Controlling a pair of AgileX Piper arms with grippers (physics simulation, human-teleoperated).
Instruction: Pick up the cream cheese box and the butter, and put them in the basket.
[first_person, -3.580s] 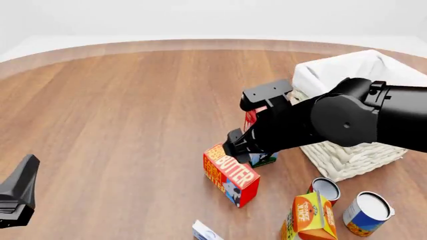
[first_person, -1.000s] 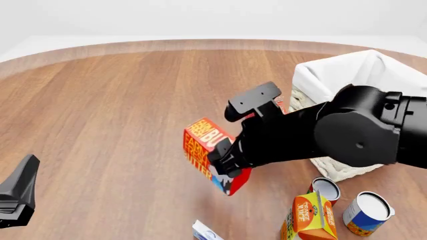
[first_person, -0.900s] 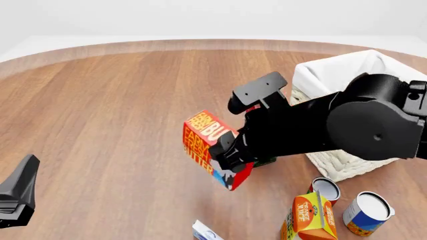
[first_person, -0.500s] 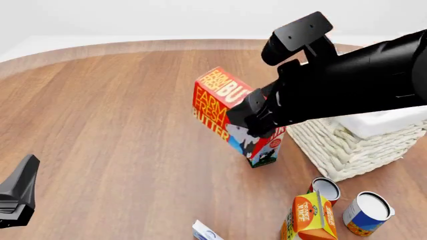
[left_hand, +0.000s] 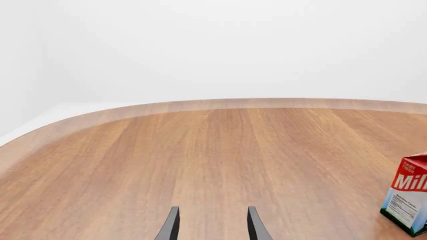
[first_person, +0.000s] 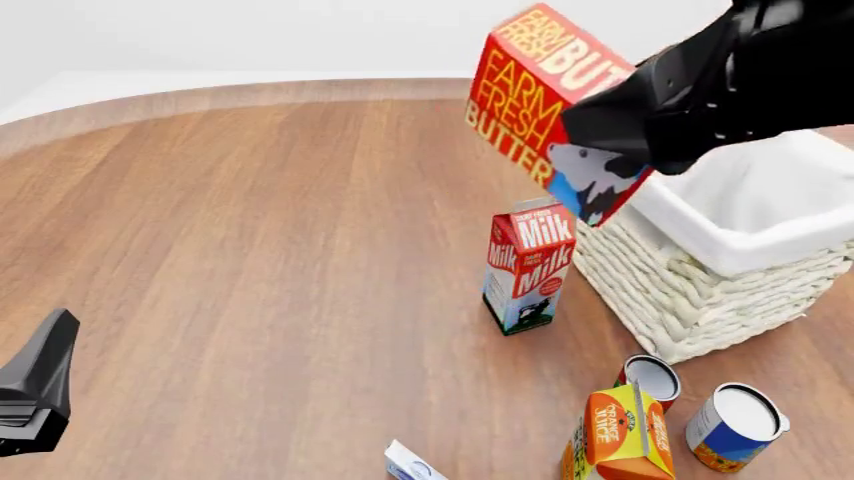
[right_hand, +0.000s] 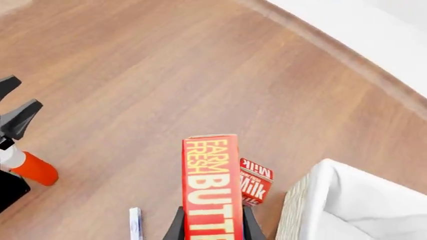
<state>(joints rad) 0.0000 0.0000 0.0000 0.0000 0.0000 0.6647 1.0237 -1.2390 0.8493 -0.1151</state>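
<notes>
One butter box is up in the air, tilted, clamped in the right gripper, whose fingers press on its two broad faces; in the front view it hangs above the milk carton and just beside the near left corner of the basket, not yet over the liner. Right wrist view looks down the butter's red side, lettering readable, with the milk below it and the basket rim just beside. Cream cheese box lies flat on the table at the front view's bottom edge, only partly in frame; the right wrist view shows it as a thin white sliver. Basket sits on the table's right side, white liner folded over the wicker. Near its front: an open can, an orange juice carton, a blue-and-white can, all standing. Left gripper hovers low over bare wood well away from everything, fingers apart and holding nothing; the milk shows at the edge of its view. An orange-capped object shows beside the left arm in the right wrist view; what it is, cannot tell.
</notes>
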